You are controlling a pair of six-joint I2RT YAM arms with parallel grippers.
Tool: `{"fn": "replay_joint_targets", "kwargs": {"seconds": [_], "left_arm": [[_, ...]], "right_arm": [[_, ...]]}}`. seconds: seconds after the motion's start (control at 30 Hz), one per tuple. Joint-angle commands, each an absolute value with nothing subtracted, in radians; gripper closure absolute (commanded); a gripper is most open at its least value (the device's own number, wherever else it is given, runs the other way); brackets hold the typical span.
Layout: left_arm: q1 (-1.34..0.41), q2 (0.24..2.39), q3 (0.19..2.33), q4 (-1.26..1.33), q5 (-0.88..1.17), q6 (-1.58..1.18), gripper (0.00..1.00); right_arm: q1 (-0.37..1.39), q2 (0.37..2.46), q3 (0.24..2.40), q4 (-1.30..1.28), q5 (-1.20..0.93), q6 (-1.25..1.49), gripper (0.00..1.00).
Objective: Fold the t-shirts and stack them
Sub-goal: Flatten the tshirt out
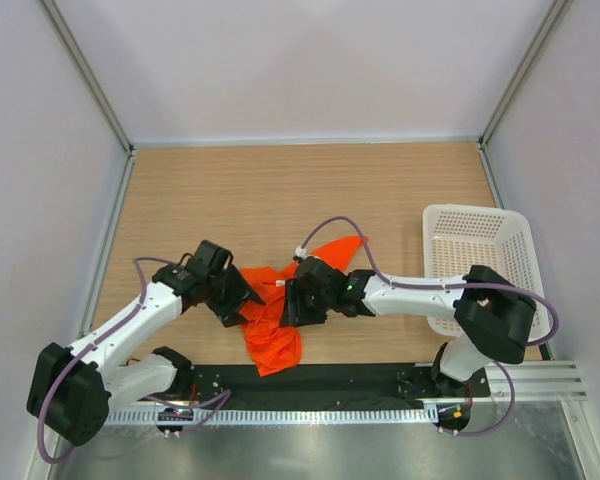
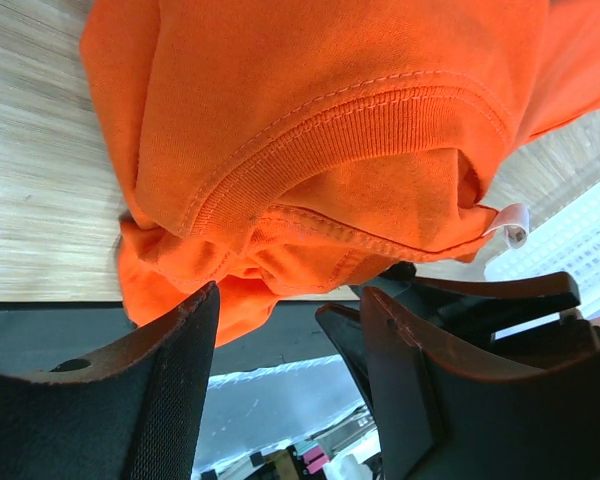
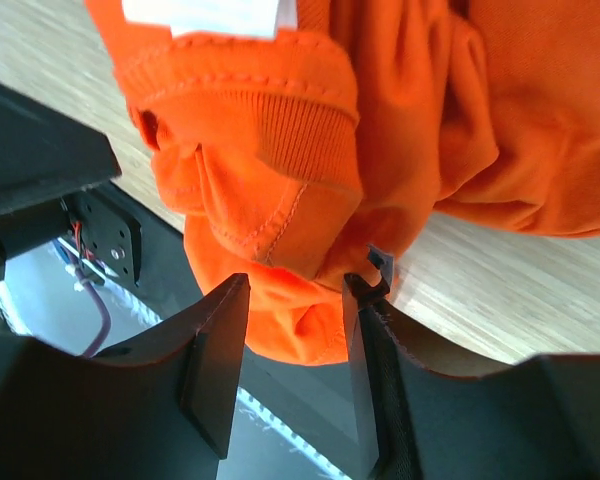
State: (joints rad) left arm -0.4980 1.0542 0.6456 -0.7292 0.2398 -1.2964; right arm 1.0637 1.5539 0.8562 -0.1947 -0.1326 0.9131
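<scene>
The orange-red t-shirt (image 1: 275, 330) lies crumpled on the wooden table near the front edge, between my two grippers. In the left wrist view its ribbed collar (image 2: 310, 150) hangs just beyond my left gripper (image 2: 288, 295), whose jaws stand apart with an empty gap between them; only the left fingertip (image 2: 205, 300) brushes the cloth. My right gripper (image 3: 296, 285) has a bunched fold of the t-shirt (image 3: 400, 120) beneath its parted fingertips. From above, the left gripper (image 1: 242, 305) and the right gripper (image 1: 290, 300) face each other across the cloth.
A white lattice basket (image 1: 477, 240) stands at the right side of the table, beside the right arm. The black strip and metal rail (image 1: 360, 385) run along the front edge right under the shirt. Grey walls enclose the table.
</scene>
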Motion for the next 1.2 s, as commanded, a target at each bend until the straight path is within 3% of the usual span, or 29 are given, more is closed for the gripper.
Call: {"fn": "replay_joint_targets", "kwargs": {"seconds": [0.0,0.2,0.37,0.67,0.83,0.87,0.9,0.97,1.0,1.17], "left_arm": [[-0.511,1.055,0.641,-0.699,0.25,-1.278,0.4],[-0.515,1.084,0.62,-0.68,0.258,-1.269,0.36],[-0.515,1.114,0.606,-0.667,0.247,-1.249,0.39],[-0.515,1.176,0.623,-0.676,0.186,-1.209,0.61],[-0.514,1.226,0.676,-0.698,0.121,-1.149,0.72],[-0.514,1.238,0.684,-0.701,0.112,-1.138,0.76],[-0.514,1.261,0.693,-0.712,0.098,-1.117,0.86],[-0.514,1.285,0.738,-0.736,0.08,-1.091,1.0],[-0.515,1.296,0.758,-0.75,0.051,-1.079,1.0],[-0.515,1.23,0.872,-0.839,-0.047,-1.025,1.0]], "right_arm": [[1.051,1.568,0.894,-0.164,-0.087,0.942,0.5],[1.042,1.603,0.911,-0.166,-0.089,0.953,0.5],[1.037,1.643,0.942,-0.164,-0.103,0.948,0.53],[1.028,1.651,0.959,-0.187,-0.106,0.934,0.63],[1.022,1.643,0.956,-0.202,-0.104,0.913,0.75],[1.019,1.643,0.957,-0.21,-0.101,0.91,0.78],[1.017,1.643,0.954,-0.213,-0.098,0.899,0.87],[1.012,1.641,0.956,-0.233,-0.084,0.891,0.93],[1.011,1.638,0.956,-0.241,-0.078,0.885,0.99],[0.997,1.592,1.021,-0.391,-0.005,0.789,0.99]]}}
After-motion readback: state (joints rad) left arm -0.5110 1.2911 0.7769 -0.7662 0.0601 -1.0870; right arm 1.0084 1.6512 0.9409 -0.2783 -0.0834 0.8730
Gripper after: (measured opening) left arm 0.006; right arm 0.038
